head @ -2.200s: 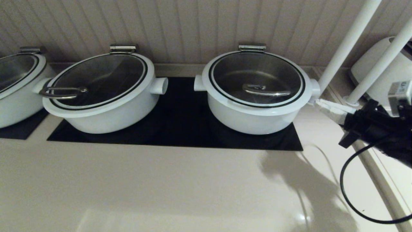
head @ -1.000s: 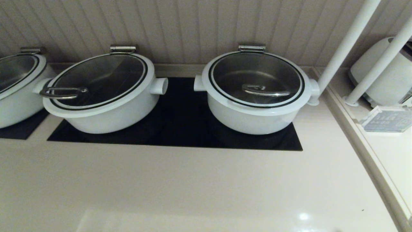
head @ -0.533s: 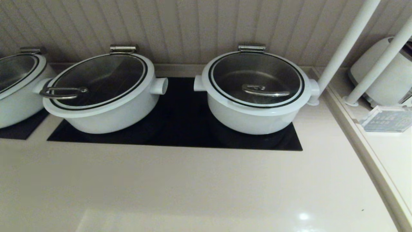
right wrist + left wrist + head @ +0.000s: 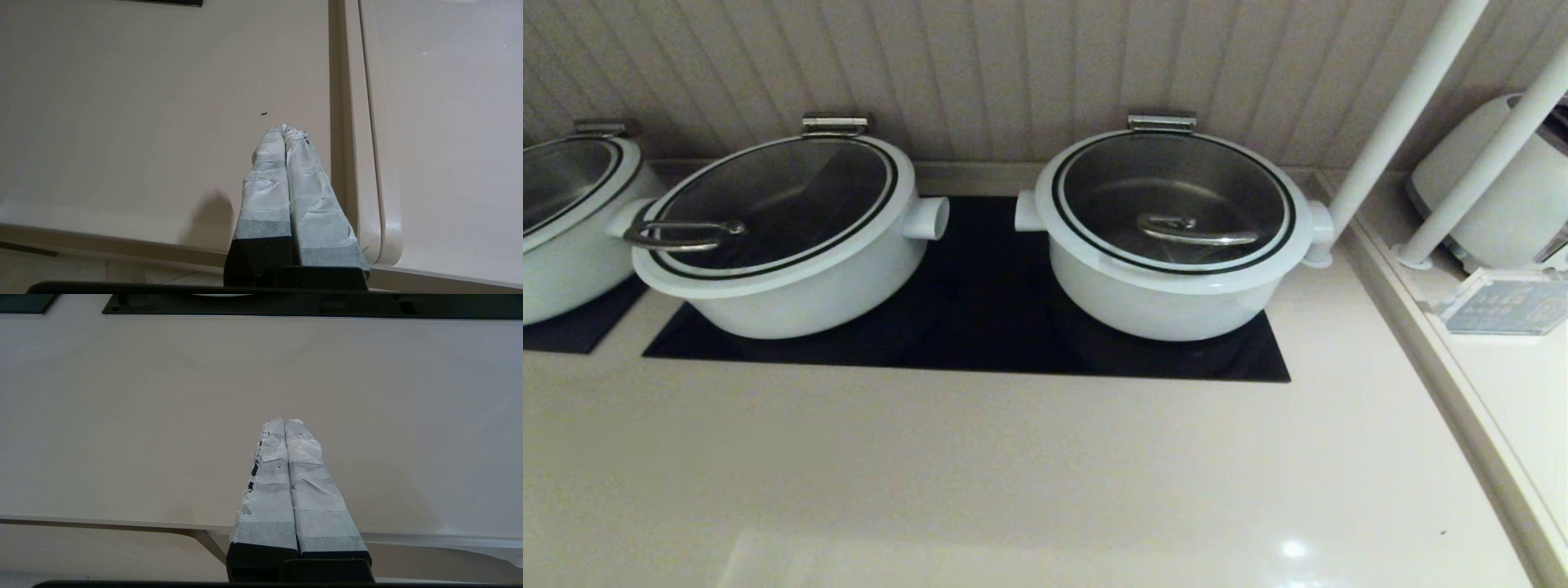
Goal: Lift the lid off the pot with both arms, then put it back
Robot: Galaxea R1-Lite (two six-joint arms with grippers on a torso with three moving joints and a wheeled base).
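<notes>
The round white pot point(image 4: 1168, 302) stands on the black cooktop point(image 4: 980, 327), right of centre in the head view. Its glass lid point(image 4: 1176, 184) with the arched steel bar handle point(image 4: 1196, 230) lies closed on it, with the steel hinge point(image 4: 1162, 122) at the back. Neither arm shows in the head view. My left gripper point(image 4: 284, 421) is shut and empty over the beige counter near its front edge. My right gripper point(image 4: 284, 127) is shut and empty over the counter, next to a raised seam point(image 4: 351, 122).
A similar white pot point(image 4: 784, 269) with a loop-handled lid point(image 4: 682, 234) stands to the left, and a third pot point(image 4: 564, 237) is at the far left. Two white poles point(image 4: 1401, 114), a white appliance point(image 4: 1494, 204) and a small card point(image 4: 1499, 302) are at the right.
The right arm, which reached towards the pot's right side handle 2.2 s ago, has withdrawn out of the head view. Pot and lid have not moved.
</notes>
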